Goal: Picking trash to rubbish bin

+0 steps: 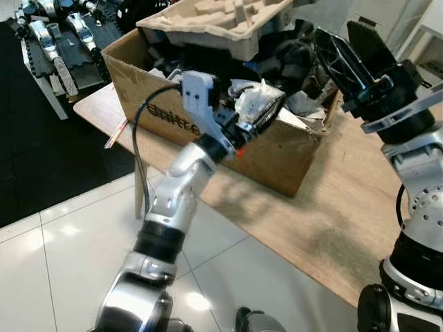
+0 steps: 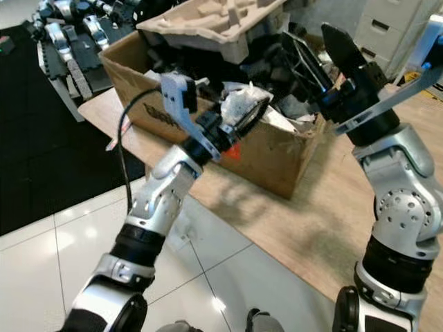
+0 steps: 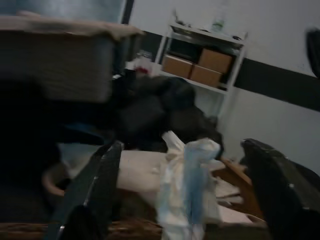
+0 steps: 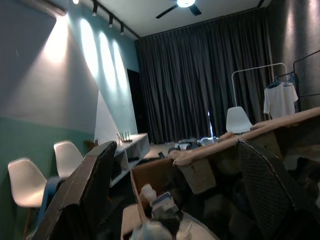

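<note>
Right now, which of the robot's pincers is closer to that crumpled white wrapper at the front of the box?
Left. The left pincer is open around the crumpled white wrapper at the cardboard box's front edge. The right pincer is raised over the box's far right side, open.

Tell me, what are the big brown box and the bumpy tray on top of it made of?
The box looks like corrugated cardboard: matte brown, creased walls, printed lettering. The tray looks like moulded paper pulp, egg-carton stuff: pale, rough and dull, with pressed hollows.

left gripper (image 2: 243,119) at white trash (image 2: 239,104) | cardboard box (image 2: 277,162) on table (image 2: 325,228)
</note>
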Motion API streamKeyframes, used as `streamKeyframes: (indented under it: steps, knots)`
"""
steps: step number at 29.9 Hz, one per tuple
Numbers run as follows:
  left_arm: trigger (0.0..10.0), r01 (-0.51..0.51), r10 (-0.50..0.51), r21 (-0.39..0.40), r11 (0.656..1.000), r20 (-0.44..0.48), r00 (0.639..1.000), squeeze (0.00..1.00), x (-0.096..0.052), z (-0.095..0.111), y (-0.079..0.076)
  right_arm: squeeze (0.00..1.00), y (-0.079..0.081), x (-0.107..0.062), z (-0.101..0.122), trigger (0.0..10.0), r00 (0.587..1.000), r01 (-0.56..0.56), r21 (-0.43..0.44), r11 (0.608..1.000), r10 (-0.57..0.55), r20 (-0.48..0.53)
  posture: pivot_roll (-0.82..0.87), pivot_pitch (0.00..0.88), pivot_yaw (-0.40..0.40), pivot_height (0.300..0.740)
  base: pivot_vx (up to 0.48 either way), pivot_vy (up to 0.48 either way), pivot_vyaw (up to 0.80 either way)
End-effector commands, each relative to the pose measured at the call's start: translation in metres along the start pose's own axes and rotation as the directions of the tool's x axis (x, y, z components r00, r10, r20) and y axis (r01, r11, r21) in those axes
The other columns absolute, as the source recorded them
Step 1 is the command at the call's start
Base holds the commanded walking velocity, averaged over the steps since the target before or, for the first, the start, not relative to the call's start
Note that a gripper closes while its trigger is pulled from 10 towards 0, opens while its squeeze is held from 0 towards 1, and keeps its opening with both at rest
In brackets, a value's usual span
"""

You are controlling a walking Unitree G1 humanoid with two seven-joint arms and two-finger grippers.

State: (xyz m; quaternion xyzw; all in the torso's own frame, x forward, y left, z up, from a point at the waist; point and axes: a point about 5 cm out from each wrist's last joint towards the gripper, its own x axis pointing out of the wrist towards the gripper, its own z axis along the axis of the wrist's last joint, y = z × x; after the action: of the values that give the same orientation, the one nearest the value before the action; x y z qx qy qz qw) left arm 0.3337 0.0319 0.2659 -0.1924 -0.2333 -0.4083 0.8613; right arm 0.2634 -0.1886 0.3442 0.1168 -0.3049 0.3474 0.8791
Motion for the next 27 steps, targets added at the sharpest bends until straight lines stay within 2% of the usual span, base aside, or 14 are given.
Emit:
streamKeyframes:
  steps: [1,6,10,11,14,19,20,25,27]
  knots:
    - [10.0,-0.021,0.021,0.018,1.0,-0.019,1.0,1.0,-0.002,-0.001,0.006,0.0,0.008,-0.001,0.004,10.0,0.999,-0.046,-0.023,0.999,0.046,0.007,-0.07,0.177,0.059,0.74,0.0,0.0,0.0]
    - [10.0,-0.015,0.015,0.031,0.999,0.001,1.0,1.0,-0.003,0.004,0.006,0.0,0.009,-0.005,0.004,10.0,0.997,-0.08,-0.04,0.996,0.079,-0.02,-0.06,0.172,0.055,0.74,0.0,0.0,0.0]
    - [10.0,0.009,-0.008,0.049,0.999,-0.025,1.0,1.0,-0.005,0.001,0.004,0.0,0.011,-0.005,0.004,10.0,0.996,-0.09,-0.044,0.995,0.089,-0.027,-0.06,0.173,0.053,0.74,0.0,0.0,0.0]
    - [10.0,0.03,-0.027,0.066,0.997,-0.048,0.998,0.0,-0.006,-0.001,0.002,0.0,0.012,-0.005,0.004,10.0,0.995,-0.093,-0.048,0.995,0.092,-0.031,-0.06,0.173,0.053,0.74,0.0,0.0,0.0]
    - [10.0,0.052,-0.044,0.097,0.994,-0.09,0.995,0.0,-0.007,-0.005,0.001,0.0,0.011,-0.005,0.003,10.0,0.995,-0.095,-0.05,0.994,0.093,-0.035,-0.06,0.174,0.051,0.74,0.0,0.0,0.0]
    - [10.0,0.035,-0.026,0.107,0.994,-0.09,0.996,0.0,-0.006,-0.002,0.004,0.0,0.011,-0.005,0.003,10.0,0.995,-0.097,-0.05,0.994,0.095,-0.036,-0.06,0.174,0.05,0.74,0.0,0.0,0.0]
    - [0.0,0.027,-0.018,0.11,0.994,-0.083,0.996,0.0,-0.006,0.0,0.006,0.0,0.011,-0.005,0.002,10.0,0.995,-0.099,-0.05,0.994,0.097,-0.038,-0.06,0.173,0.049,0.74,0.0,0.0,0.0]
    - [0.0,0.023,-0.014,0.15,0.988,-0.065,0.998,0.0,-0.002,0.011,0.009,0.0,0.012,-0.005,0.003,10.0,0.994,-0.104,-0.052,0.993,0.102,-0.038,-0.06,0.17,0.048,0.74,0.0,0.0,0.0]
    - [0.0,0.03,-0.017,0.197,0.98,-0.063,0.998,0.0,0.0,0.018,0.01,0.0,0.011,-0.004,0.003,10.0,0.994,-0.106,-0.054,0.993,0.104,-0.037,-0.06,0.167,0.046,0.74,0.0,0.0,0.0]
